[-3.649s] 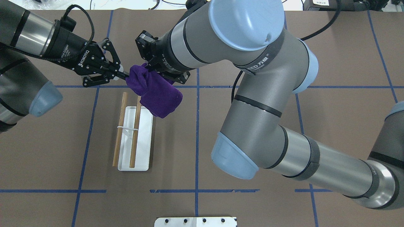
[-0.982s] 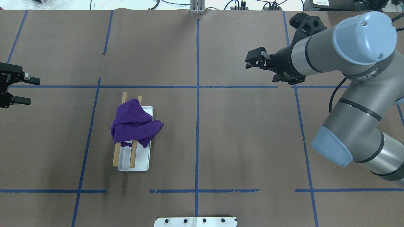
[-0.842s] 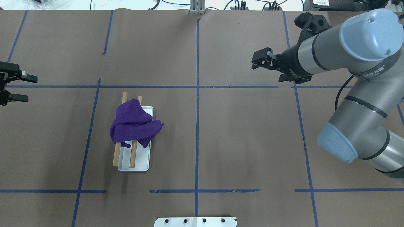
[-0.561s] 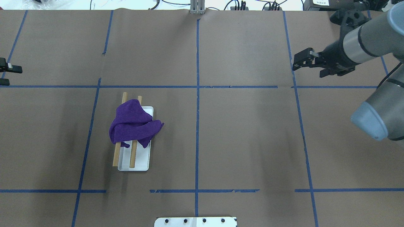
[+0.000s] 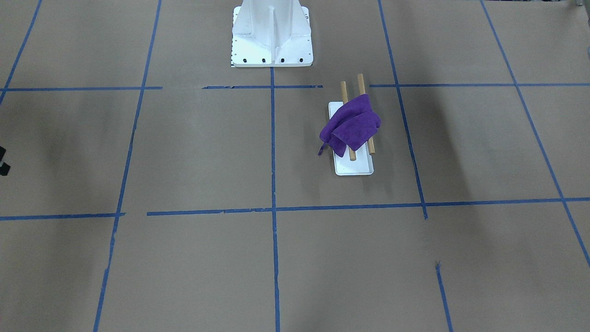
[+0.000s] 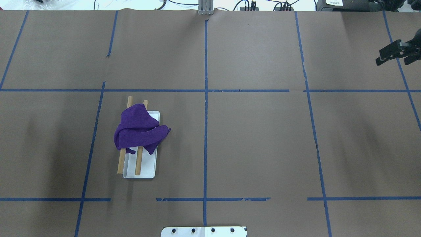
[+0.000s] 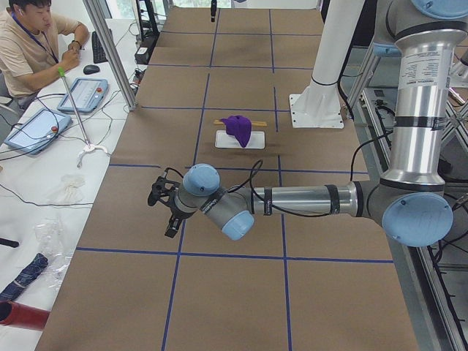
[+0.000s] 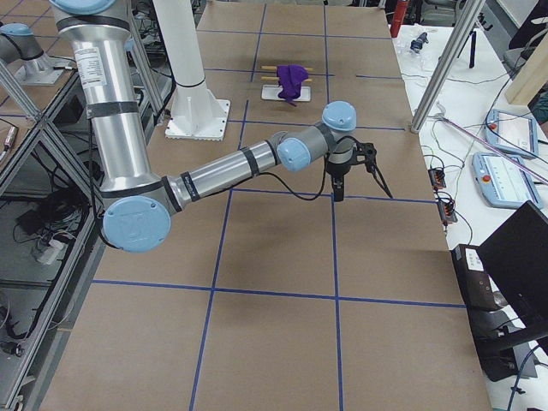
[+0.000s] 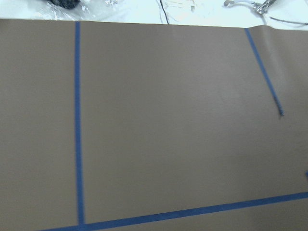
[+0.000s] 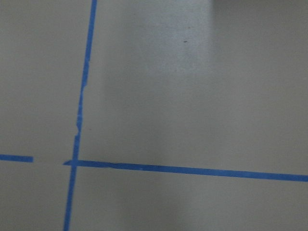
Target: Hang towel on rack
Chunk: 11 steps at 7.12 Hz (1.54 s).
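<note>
Though the towel point(image 6: 138, 130) drapes the rack point(image 6: 146, 168) lower left, the right end effector point(image 6: 394, 57) sits far upper right, maybe open.

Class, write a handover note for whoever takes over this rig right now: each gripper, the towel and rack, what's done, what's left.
Left gripper: far from the rack; open.
Right gripper: open, empty, far from the rack.
Towel: draped in a bunch over both rods of the rack.
Done: towel hung and let go.
Left: seemingly nothing; perhaps spread the towel flatter.
</note>
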Available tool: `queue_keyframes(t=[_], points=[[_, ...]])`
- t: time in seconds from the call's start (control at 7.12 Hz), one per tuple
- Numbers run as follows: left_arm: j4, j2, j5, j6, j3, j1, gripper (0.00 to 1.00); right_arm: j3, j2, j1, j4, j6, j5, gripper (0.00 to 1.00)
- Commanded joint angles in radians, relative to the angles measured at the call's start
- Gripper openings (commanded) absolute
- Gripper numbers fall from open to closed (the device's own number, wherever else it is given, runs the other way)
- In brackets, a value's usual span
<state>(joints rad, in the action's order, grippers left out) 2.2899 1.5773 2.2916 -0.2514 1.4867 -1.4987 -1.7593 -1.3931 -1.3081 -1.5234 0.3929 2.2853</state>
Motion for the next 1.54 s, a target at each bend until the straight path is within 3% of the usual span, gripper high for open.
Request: queue_keyframes(t=[0.0, 0.28, 1.26, 1.4], points=[[-0.300, 0.006, 0.002, 0.275, 0.024, -0.054, 1.00, 0.093, -0.003, -0.121, -0.122, -0.326, 0.016, 1.00], [-0.601, 0.012, 0.008, 0.282, 0.125, -0.057, 1.00, 0.190, -0.045, -0.180, -0.110, -0.447, 0.088, 1.00], [-0.576, -0.017, 0.017, 0.282, 0.129, -0.044, 1.00, 0.185, -0.078, -0.177, -0.104, -0.434, 0.074, 1.00], [-0.576, -0.017, 0.067, 0.282, 0.129, -0.044, 1.00, 0.185, -0.075, -0.162, -0.104, -0.430, 0.074, 1.00]])
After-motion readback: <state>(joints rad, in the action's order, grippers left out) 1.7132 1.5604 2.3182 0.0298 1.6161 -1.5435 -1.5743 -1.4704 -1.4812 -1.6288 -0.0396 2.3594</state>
